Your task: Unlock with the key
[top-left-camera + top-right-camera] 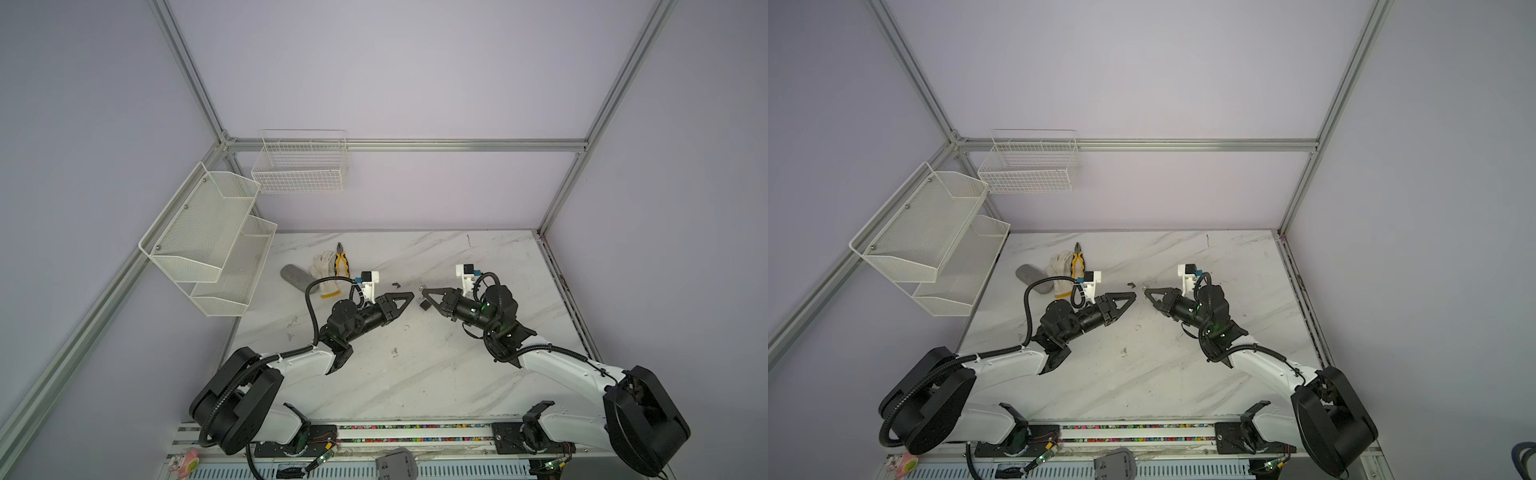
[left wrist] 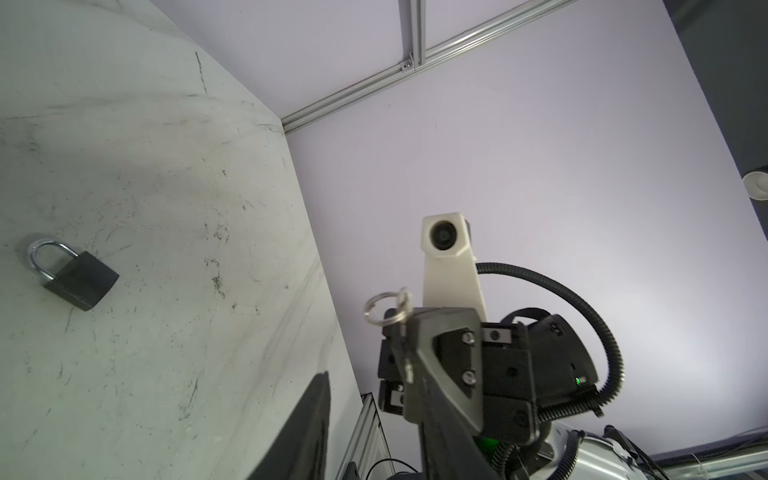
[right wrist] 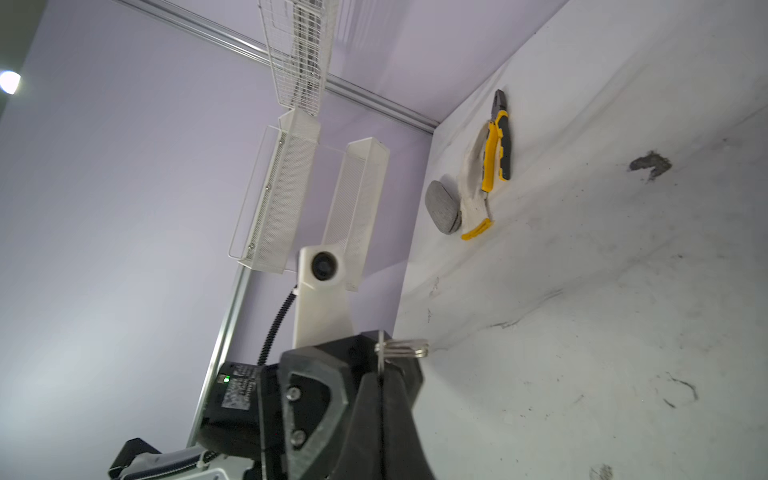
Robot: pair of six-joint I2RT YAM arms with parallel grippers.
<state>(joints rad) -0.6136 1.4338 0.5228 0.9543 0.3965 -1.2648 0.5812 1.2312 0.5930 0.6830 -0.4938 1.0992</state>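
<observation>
right gripper (image 1: 423,291): jaws pressed together, pinching the key
key (image 2: 402,332): silvery, tiny, clamped edge-on at the right jaw tips; its head pokes out past the tips; off the table
ring (image 2: 386,308): silver split ring through the key's head, hanging free just outside the right jaws; in the right wrist view it sits flat across the tips
left gripper (image 1: 411,294): jaws parted, nothing between them; the left wrist view shows both of its own fingers (image 2: 309,419), with a gap between them
gap between grippers: tips point at each other, close, not touching, in both top views
padlock (image 2: 75,276): black body, silver shackle, shackle closed; lies flat on the table (image 1: 415,374), just beside the right jaws on the near side, apart from both grippers; nothing in its keyhole side that I can make out
scrap (image 1: 396,285): small dark bit on the table, just beyond the left jaw tips, touching neither gripper
pliers (image 1: 341,264): yellow and black, behind the left jaws, well apart, lying against the glove
glove (image 1: 324,270): white, yellow cuff, behind the left gripper
grey pad (image 1: 297,278): next to the glove, further out from the left jaws
shelf (image 1: 208,237): white mesh, on the wall, far from both jaws
basket (image 1: 301,166): white wire, on the back wall, far from both jaws
</observation>
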